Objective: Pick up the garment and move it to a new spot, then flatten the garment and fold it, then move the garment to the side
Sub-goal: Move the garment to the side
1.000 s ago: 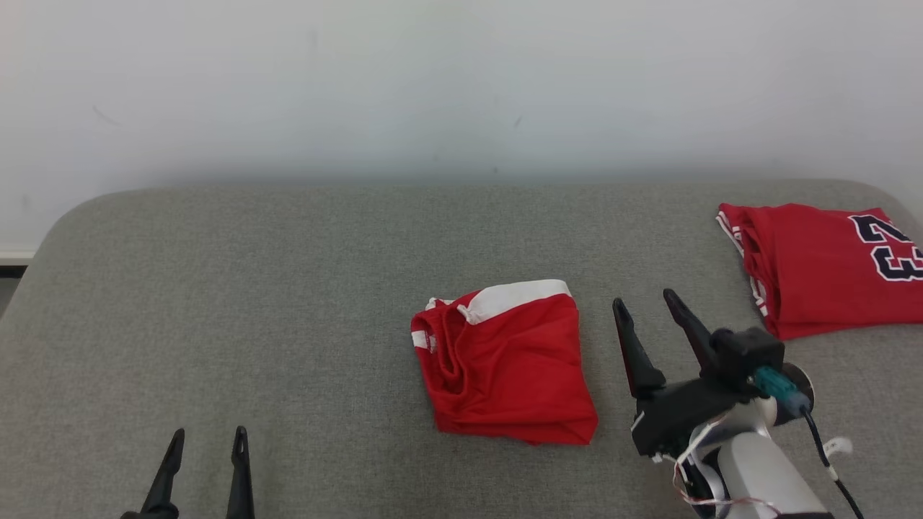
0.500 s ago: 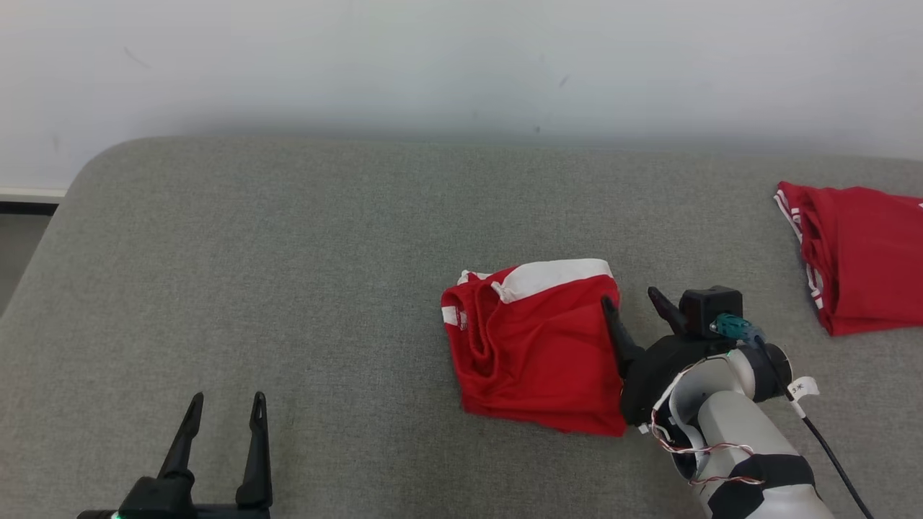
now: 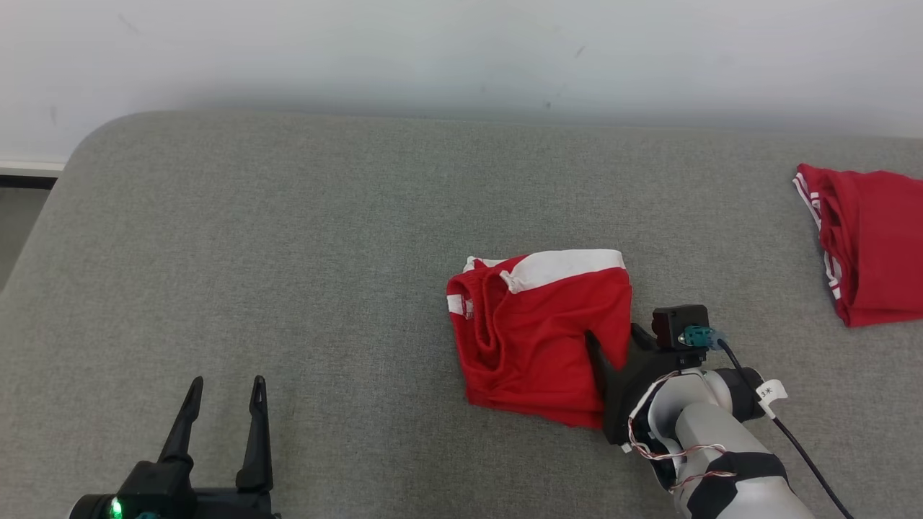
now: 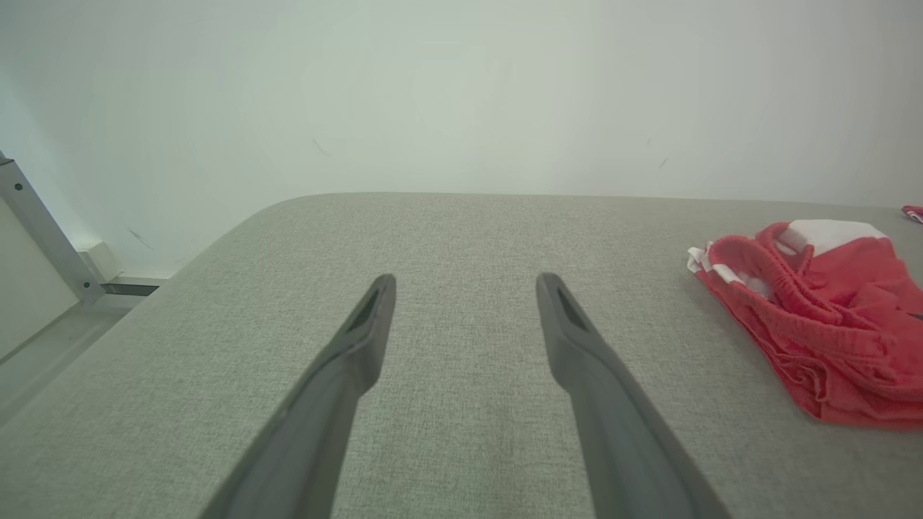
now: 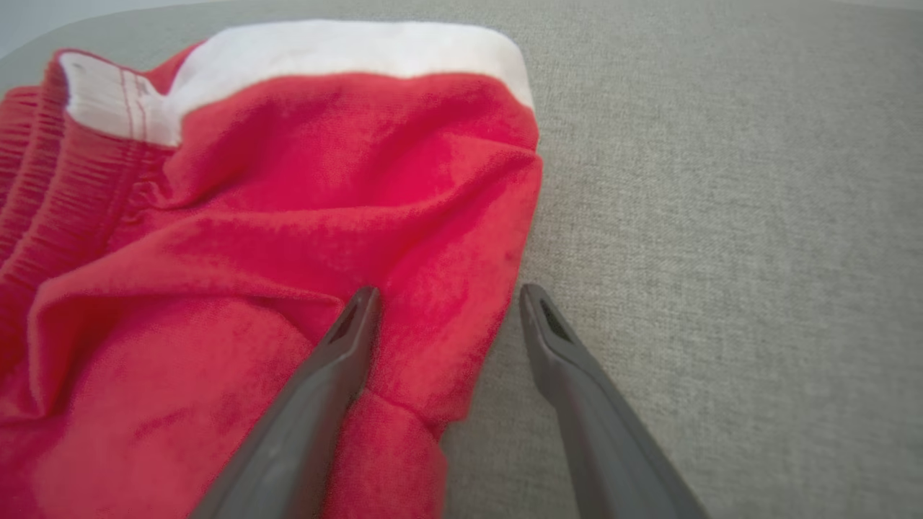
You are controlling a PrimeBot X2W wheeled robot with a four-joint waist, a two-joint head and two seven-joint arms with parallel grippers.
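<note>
A white wall (image 3: 461, 50) rises behind a wide counter (image 3: 288, 238) covered in grey cloth, its far-left corner rounded. The garment (image 3: 537, 339), red shorts with a white band along the far edge and a gathered waistband on the left, lies folded into a rough square a little right of the counter's middle; a second red garment (image 3: 872, 245) with white-striped trim lies at the right edge of the head view, well apart from the first. The right gripper (image 3: 611, 337) sits at the garment's near right corner, its pale forearm (image 3: 721, 432) reaching in from the lower right; in the right wrist view its fingers (image 5: 317, 389) stand spread wide, one lying on top of the red cloth and the other on the bare counter just beside the hem, so the garment's edge lies between them with nothing gripped. The left gripper (image 3: 227, 382) rests at the lower left over bare counter, well apart from the garment, its fingers (image 4: 346, 360) also wide and holding nothing; a small green light (image 3: 115, 509) glows on its base.
</note>
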